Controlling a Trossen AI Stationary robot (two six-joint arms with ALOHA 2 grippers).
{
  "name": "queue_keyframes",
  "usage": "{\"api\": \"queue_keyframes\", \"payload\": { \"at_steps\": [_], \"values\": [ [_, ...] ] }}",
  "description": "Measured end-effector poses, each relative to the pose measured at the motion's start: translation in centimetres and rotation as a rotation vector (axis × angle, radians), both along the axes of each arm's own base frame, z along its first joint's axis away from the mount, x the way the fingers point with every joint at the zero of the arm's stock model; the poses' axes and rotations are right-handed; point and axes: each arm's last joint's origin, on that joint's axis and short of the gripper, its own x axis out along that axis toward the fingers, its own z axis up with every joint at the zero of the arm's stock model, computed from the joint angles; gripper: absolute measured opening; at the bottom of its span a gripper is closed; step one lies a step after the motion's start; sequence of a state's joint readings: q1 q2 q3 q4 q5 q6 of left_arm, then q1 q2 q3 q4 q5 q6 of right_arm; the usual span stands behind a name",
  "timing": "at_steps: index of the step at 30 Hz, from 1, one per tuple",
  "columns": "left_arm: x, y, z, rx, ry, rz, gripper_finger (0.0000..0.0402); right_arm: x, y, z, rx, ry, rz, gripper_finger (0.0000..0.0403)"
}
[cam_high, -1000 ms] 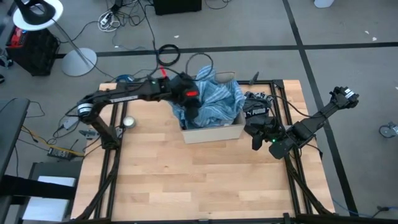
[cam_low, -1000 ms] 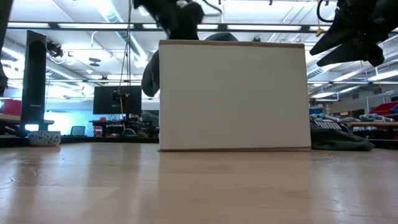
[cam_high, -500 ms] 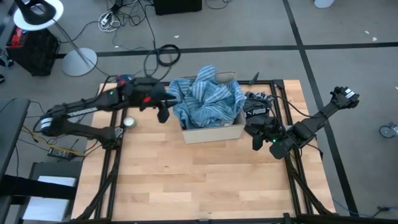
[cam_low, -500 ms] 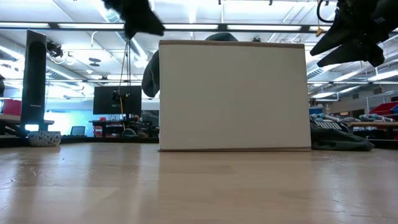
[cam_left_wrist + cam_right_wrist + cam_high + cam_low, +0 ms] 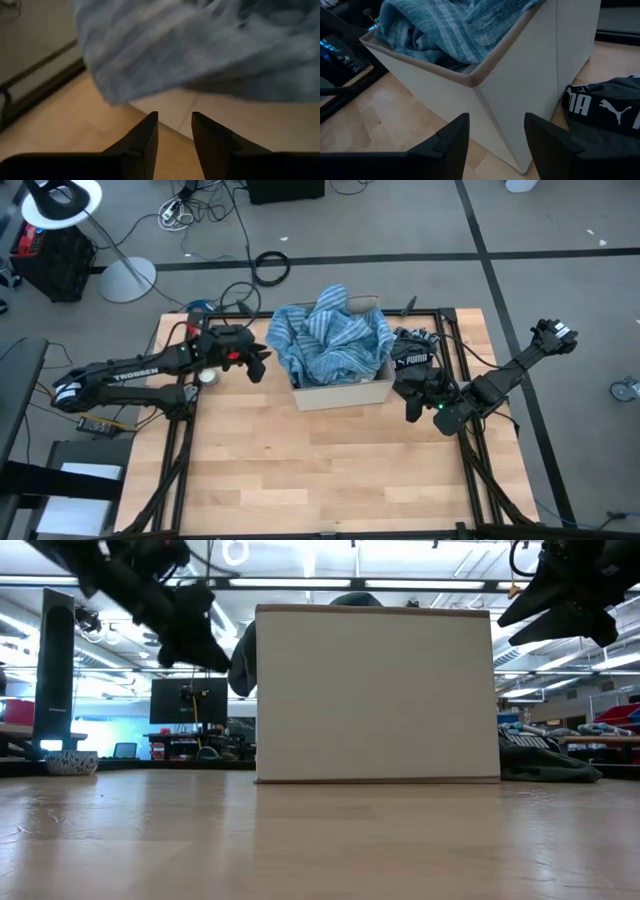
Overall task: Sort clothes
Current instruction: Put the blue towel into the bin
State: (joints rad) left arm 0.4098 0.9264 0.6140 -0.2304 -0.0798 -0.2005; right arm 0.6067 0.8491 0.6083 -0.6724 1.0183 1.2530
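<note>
At centre of the high view, one box (image 5: 340,390) stands on the wooden table (image 5: 300,470). One light blue striped garment (image 5: 330,340) fills the box and rises above its rim, with a fold spilling over the rim toward frame left. One black garment (image 5: 412,352) with white lettering lies on the table just beside the box, on its frame-right side; in the right wrist view the same black garment (image 5: 607,107) rests against the base of the box wall. Garments visible: two.

Two arms are in view. The left gripper (image 5: 258,365) sits at frame left of the box, just beside the overhanging blue fold and apart from it. In the left wrist view its two fingers (image 5: 142,140) stand slightly parted with a narrow gap and nothing between them; the blurred blue garment (image 5: 200,45) hangs ahead of them. In the low view the left gripper (image 5: 195,635) shows at upper left, raised above the table.

The right gripper (image 5: 412,402) waits near the frame-right lower corner of the box, just below the black garment. In the right wrist view its two fingers (image 5: 452,137) are partly open and hold nothing, pointing at a corner of the box (image 5: 520,95).

One small round object (image 5: 208,377) lies on the table below the left arm.
</note>
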Motion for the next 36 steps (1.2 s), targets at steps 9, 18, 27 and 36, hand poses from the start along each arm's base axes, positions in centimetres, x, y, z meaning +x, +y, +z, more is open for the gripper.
{"api": "queue_keyframes", "payload": {
  "at_steps": [9,18,27,36],
  "values": [
    [-0.1,1.4,-4.1,-0.1,-0.184,0.084,0.0115,0.0,0.0,0.0,-0.014,0.011,0.007,0.0189],
    [2.0,3.3,-4.4,-0.016,-0.356,0.139,0.0033,0.0,0.0,0.0,-0.014,0.007,0.005,0.0188],
    [4.2,2.9,2.3,0.217,-0.5,-0.004,0.0003,0.0,0.0,0.0,-0.024,0.016,0.009,0.0188],
    [9.9,1.4,2.6,0.033,-0.332,-0.259,0.0001,0.0,0.0,0.0,-0.026,0.01,0.004,0.0187]
  ]
}}
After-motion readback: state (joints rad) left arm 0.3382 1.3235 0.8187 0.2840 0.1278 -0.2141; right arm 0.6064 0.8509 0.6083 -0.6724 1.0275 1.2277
